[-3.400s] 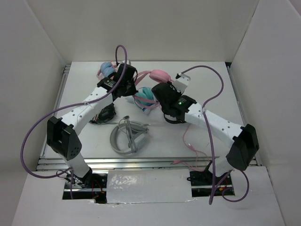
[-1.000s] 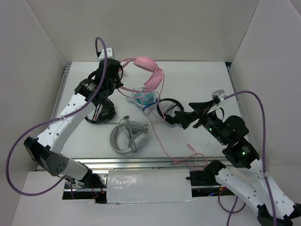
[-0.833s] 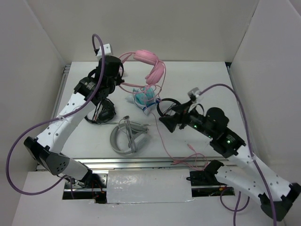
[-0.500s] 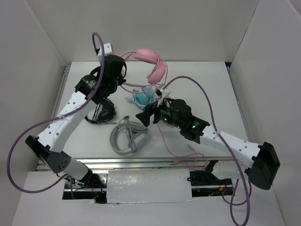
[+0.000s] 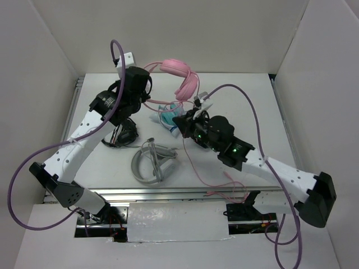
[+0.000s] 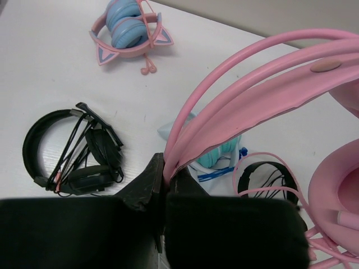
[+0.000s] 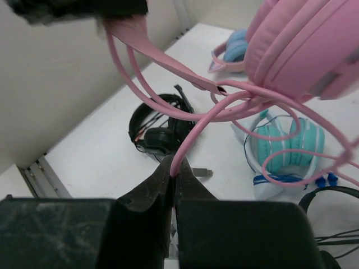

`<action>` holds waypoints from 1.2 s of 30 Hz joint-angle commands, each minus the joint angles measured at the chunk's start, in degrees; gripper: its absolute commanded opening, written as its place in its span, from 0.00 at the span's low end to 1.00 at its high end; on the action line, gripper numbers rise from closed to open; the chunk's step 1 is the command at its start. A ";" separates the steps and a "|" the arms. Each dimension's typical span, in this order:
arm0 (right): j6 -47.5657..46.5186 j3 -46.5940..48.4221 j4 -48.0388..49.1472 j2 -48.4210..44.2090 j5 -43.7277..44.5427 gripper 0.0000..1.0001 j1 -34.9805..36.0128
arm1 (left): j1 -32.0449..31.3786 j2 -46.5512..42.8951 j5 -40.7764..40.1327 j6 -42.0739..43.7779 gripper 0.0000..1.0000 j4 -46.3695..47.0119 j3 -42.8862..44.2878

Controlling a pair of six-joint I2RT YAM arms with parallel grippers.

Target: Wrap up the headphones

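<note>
At the table's 12 o'clock end, lifted off the surface: the headphones (image 5: 180,77). Left gripper (image 6: 166,170) pinched tight on the pink headband (image 6: 247,95); the ear cups (image 7: 303,45) hang at 3 o'clock from it. Right gripper (image 7: 173,167) closed on the thin pink cable (image 7: 196,126), about 6 o'clock from the cups. Lying beneath: a teal pair (image 7: 287,147), a black pair (image 6: 72,150), a blue-cupped pink pair (image 6: 130,29).

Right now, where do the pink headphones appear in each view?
Top external: headphones, upper centre.
Left wrist: headband rises from left gripper, lower centre, to upper right; a cup at right edge.
Right wrist: a cup at top right; cable runs down into right gripper, lower centre.
Shared landmark: teal headphones, visible in all three.
</note>
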 commanded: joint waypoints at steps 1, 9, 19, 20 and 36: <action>-1.23 3.73 -5.18 -10.77 2.29 0.00 0.83 | -0.04 -1.94 -4.85 -2.18 0.00 6.61 0.55; 0.96 1.63 -15.92 -32.84 12.38 0.00 -3.30 | 0.31 -0.27 -4.50 -4.02 0.00 6.88 -1.65; 26.95 7.51 -49.44 -39.10 56.92 0.00 -9.19 | 2.68 -0.09 -7.49 -2.97 0.00 5.73 0.28; 29.68 7.60 -51.95 -38.22 57.92 0.00 -9.45 | 2.77 0.09 -7.66 -2.62 0.00 5.82 1.94; 49.82 -15.24 -56.46 -17.85 29.91 0.00 -28.94 | 7.33 5.80 -2.13 15.47 0.00 11.26 24.88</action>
